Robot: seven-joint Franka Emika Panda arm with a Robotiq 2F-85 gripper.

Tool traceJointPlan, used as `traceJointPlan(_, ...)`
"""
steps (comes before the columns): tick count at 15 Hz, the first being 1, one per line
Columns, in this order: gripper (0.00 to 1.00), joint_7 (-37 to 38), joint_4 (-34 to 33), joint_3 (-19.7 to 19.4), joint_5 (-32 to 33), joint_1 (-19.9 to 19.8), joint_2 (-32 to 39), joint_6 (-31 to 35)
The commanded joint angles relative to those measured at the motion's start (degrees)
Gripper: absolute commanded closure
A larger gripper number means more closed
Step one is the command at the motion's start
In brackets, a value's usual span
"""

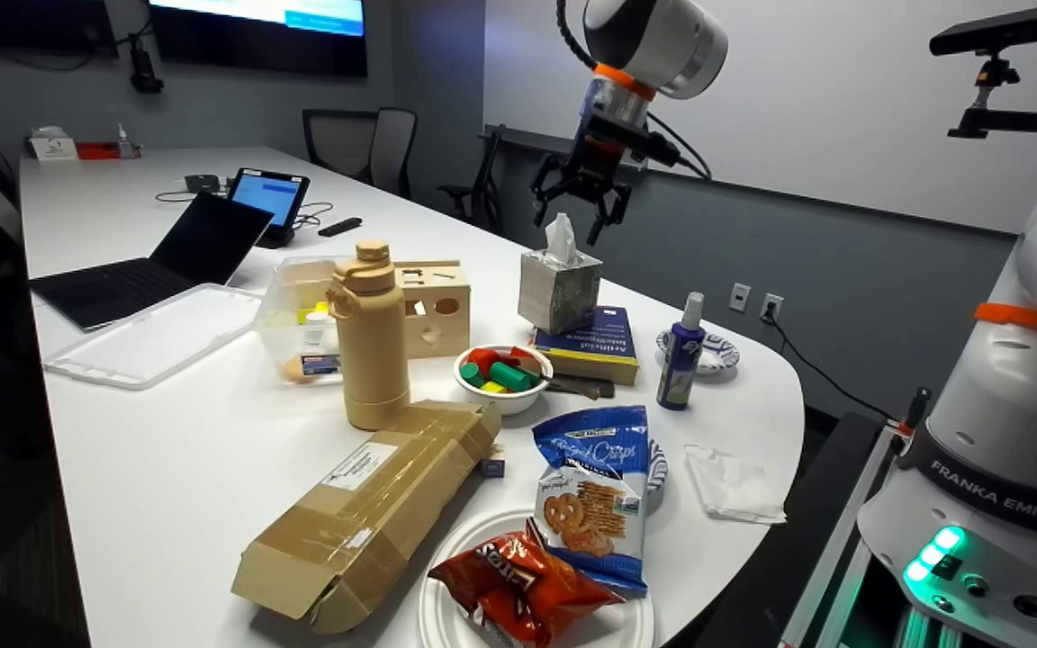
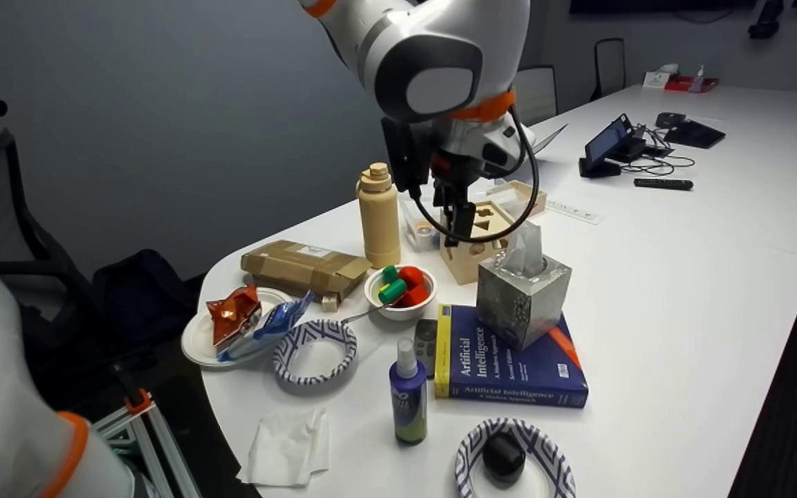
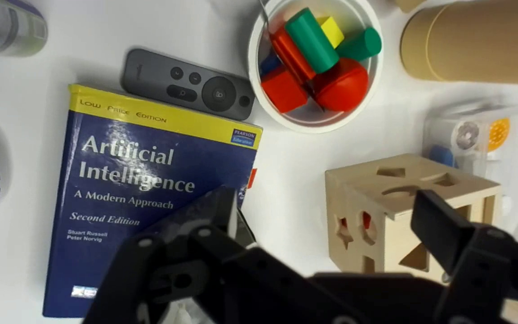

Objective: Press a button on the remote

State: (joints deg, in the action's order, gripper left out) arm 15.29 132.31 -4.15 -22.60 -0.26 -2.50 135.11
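Note:
The remote (image 3: 187,83) is a dark grey slab with round buttons, a larger round pad and one oblong button. It lies flat, face up, along the yellow top edge of the book (image 3: 151,153), with one end by the bowl. It also shows in both exterior views (image 1: 602,389) (image 2: 426,339), partly hidden. My gripper (image 3: 326,202) is open, with nothing between its fingers. It hangs high above the table near the tissue box in both exterior views (image 1: 568,220) (image 2: 457,225), well apart from the remote. In the wrist view the remote lies beyond the left fingertip, toward the top.
A silver tissue box (image 2: 524,297) stands on the book. A bowl of blocks (image 3: 261,96), a spray bottle (image 2: 409,401), a wooden shape box (image 3: 358,189) and a tall tan bottle (image 1: 373,342) stand around. Another black remote (image 2: 663,184) lies far back near the tablet.

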Motion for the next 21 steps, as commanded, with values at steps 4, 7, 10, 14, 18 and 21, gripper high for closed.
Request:
traceJointPlan(4, 0.0, 15.9, 4.6, 0.8, -2.7, -0.8, 2.8, 9.8)
traceJointPlan(7, 0.0, 23.2, 7.8, 0.8, -3.2, -0.7, 3.4, 14.1)
traceJointPlan(10, 0.0, 29.3, 10.7, 1.4, -6.3, -0.3, 3.9, 17.9)
traceJointPlan(14, 0.0, 33.4, 11.7, 3.2, -10.7, 0.5, 6.7, 21.7)
traceJointPlan(18, 0.42, 37.9, 11.2, 3.9, -9.6, 1.2, 9.7, 21.7)
traceJointPlan(21, 0.67, 42.0, 11.0, 3.3, -7.4, 1.6, 11.2, 20.9)
